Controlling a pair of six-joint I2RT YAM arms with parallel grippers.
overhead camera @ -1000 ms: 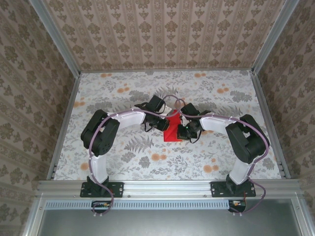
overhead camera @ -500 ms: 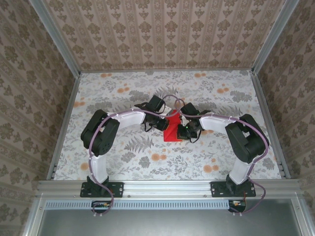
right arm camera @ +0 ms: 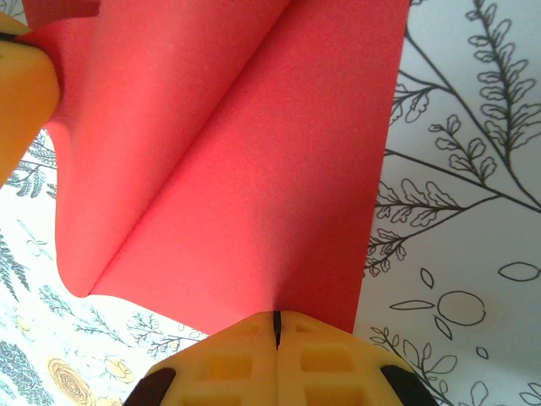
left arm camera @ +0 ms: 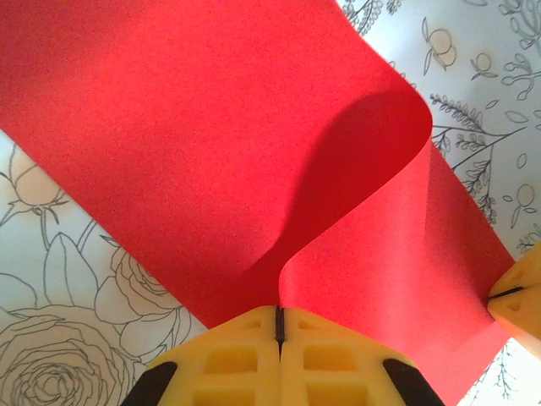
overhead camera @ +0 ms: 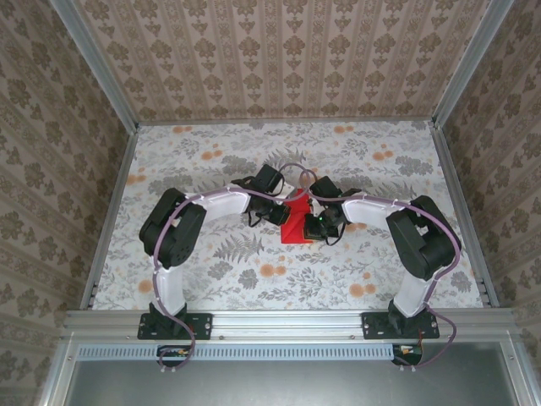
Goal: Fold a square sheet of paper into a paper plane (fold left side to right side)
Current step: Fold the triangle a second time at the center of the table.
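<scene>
The square sheet of paper point(overhead camera: 296, 224) is bright red and lies at the table's middle, bent up between both grippers. My left gripper point(left arm camera: 279, 315) is shut on one edge, and the sheet point(left arm camera: 211, 144) curls over in a loop beyond its yellow fingertips. My right gripper point(right arm camera: 276, 320) is shut on another edge of the paper point(right arm camera: 237, 169), which shows a long bend running away from it. The left gripper point(overhead camera: 281, 211) and right gripper point(overhead camera: 316, 223) stand close together over the sheet. The paper plane is out of view; the paper is a curled sheet.
The floral tablecloth point(overhead camera: 211, 169) covers the table, with metal rails point(overhead camera: 110, 220) on both sides and patterned walls behind. The other gripper's yellow fingertip point(left arm camera: 520, 296) shows at the right in the left wrist view, and one shows at the upper left point(right arm camera: 21, 93) in the right wrist view.
My right gripper has stayed in place with the paper in it. The left arm has held still.
</scene>
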